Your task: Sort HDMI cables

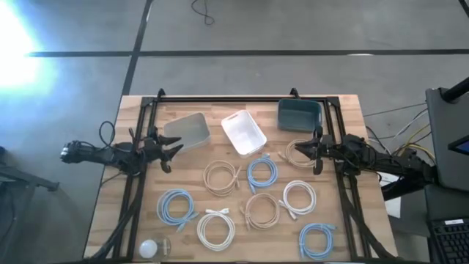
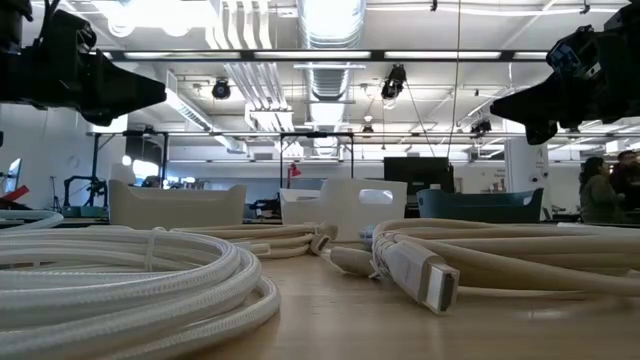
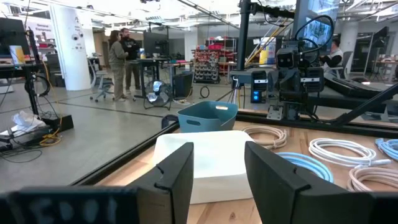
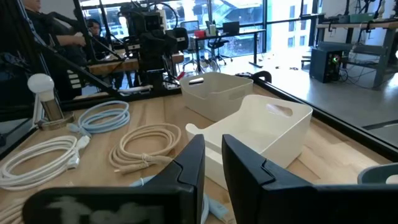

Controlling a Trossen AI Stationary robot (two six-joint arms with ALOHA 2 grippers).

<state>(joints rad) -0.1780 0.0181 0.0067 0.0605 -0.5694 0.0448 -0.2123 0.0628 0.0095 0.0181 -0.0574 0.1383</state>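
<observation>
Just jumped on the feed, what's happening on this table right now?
Nothing is held yet. The left end effector hovers open beside the grey bin; the right end effector hovers open near the teal bin. The white bin sits between them. The HDMI cables, beige, white and blue coils, lie unsorted on the table.

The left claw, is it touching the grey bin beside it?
Apart. The low view shows the left claw hanging in the air above the grey bin.

High view straight down over table (image 1: pixel 139 220); low view level, near cables; wrist views face across, sharing white bin (image 3: pixel 211 163)
</observation>
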